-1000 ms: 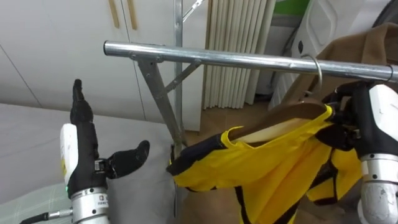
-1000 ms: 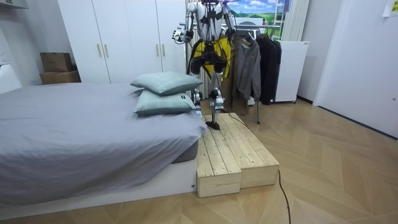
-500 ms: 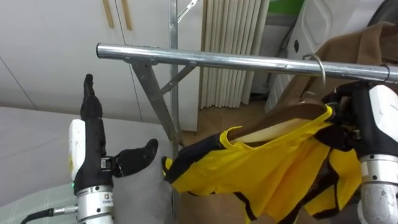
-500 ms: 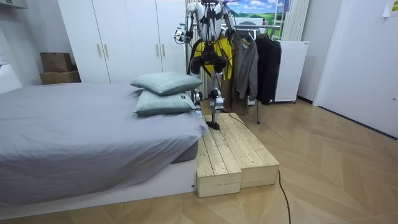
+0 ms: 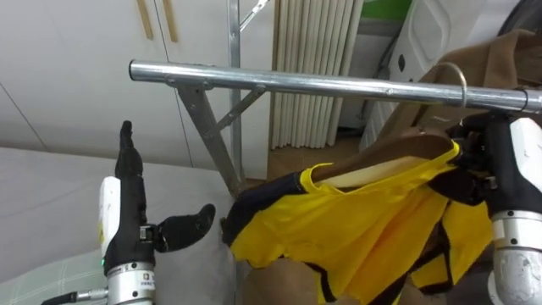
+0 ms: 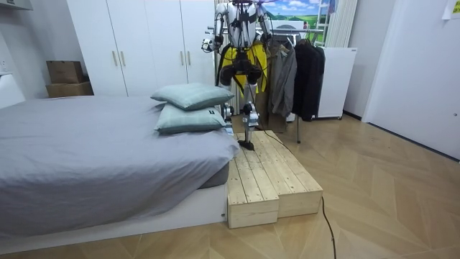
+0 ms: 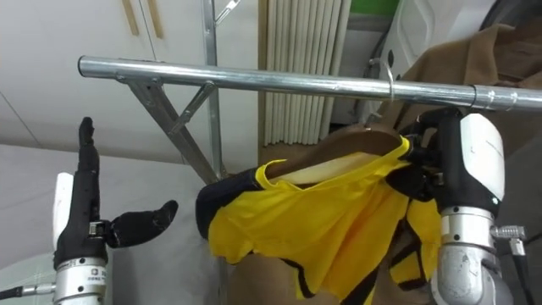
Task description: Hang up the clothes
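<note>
On the metal rail (image 5: 296, 82) of the clothes rack hangs a yellow shirt (image 5: 364, 220) with dark trim, draped over a wooden hanger (image 5: 398, 157). The hanger's wire hook (image 5: 458, 76) loops over the rail well short of its right end. The shirt sags to the left of the hook, with its collar open and one dark-edged sleeve bunched low by the rack's slanted brace (image 5: 207, 135).

The right hand (image 5: 474, 161) is at the hanger's right end, just under the rail. Its dark fingers are curled round the wood and the shirt's shoulder (the cloth hides part of the grip). Just behind that hand, a brown coat (image 5: 500, 59) hangs on the same rail.

The left hand (image 5: 135, 229) is well apart from the shirt, at the lower left. It holds nothing: the fingers point straight up and the thumb sticks out towards the shirt. Behind it are a white wardrobe (image 5: 68, 68) and the grey bed (image 6: 86, 144).

From across the room, the robot stands upright at the far end of a wooden platform (image 6: 266, 173) beside the bed, with both arms raised to the rack. Two pillows (image 6: 190, 97) are stacked on the bed near it, and dark clothes (image 6: 309, 68) hang further along towards the room view's right.
</note>
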Robot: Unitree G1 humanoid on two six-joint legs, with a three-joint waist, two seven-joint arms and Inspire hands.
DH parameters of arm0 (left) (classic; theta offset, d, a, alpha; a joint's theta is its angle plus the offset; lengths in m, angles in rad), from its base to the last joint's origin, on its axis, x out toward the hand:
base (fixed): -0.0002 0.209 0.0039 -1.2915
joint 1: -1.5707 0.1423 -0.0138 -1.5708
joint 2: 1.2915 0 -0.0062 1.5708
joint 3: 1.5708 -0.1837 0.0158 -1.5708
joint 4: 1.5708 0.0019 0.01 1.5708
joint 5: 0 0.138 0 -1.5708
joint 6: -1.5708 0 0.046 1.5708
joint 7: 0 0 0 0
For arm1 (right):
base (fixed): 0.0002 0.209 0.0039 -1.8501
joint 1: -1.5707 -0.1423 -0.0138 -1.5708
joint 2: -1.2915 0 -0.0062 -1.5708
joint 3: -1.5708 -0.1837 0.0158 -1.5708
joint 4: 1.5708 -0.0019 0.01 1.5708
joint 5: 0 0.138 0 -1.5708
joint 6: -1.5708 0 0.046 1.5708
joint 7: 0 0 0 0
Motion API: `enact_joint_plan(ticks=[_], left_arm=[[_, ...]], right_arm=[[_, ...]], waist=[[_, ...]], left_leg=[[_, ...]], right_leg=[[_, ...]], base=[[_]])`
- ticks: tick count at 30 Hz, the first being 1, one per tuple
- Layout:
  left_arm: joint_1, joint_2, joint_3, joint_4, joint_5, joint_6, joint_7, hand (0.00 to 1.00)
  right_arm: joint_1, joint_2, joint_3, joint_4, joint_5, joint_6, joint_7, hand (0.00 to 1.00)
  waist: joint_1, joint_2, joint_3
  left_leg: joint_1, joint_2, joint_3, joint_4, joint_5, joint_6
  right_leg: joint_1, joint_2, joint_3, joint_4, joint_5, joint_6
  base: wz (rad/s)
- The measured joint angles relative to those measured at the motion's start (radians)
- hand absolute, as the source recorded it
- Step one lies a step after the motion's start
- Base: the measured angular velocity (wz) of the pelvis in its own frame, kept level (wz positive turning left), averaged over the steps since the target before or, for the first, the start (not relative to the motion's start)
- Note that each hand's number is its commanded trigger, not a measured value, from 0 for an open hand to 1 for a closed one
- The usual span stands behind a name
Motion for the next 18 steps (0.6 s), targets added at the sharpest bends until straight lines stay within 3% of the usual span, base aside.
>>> enact_joint_plan(ticks=[8,18], left_arm=[[0.0,0.002,-0.003,0.007,0.0,0.0,0.001,0.0],[-0.001,0.001,-0.024,0.031,0.0,0.001,-0.004,0.0]], right_arm=[[-0.002,0.0,0.0,0.07,0.019,-0.002,0.0,1.0],[-0.013,-0.002,0.001,0.115,0.156,0.003,0.042,1.0]], waist=[[0.005,-0.001,0.0007],[0.031,-0.003,0.0018]], left_leg=[[0.001,0.0,-0.001,0.0,0.0,0.0],[-0.001,0.0,-0.001,0.0,0.0,0.0]], right_leg=[[0.004,-0.002,-0.013,-0.001,-0.003,-0.003],[0.001,-0.003,-0.024,0.002,-0.005,-0.005]], base=[[0.04],[0.02]])
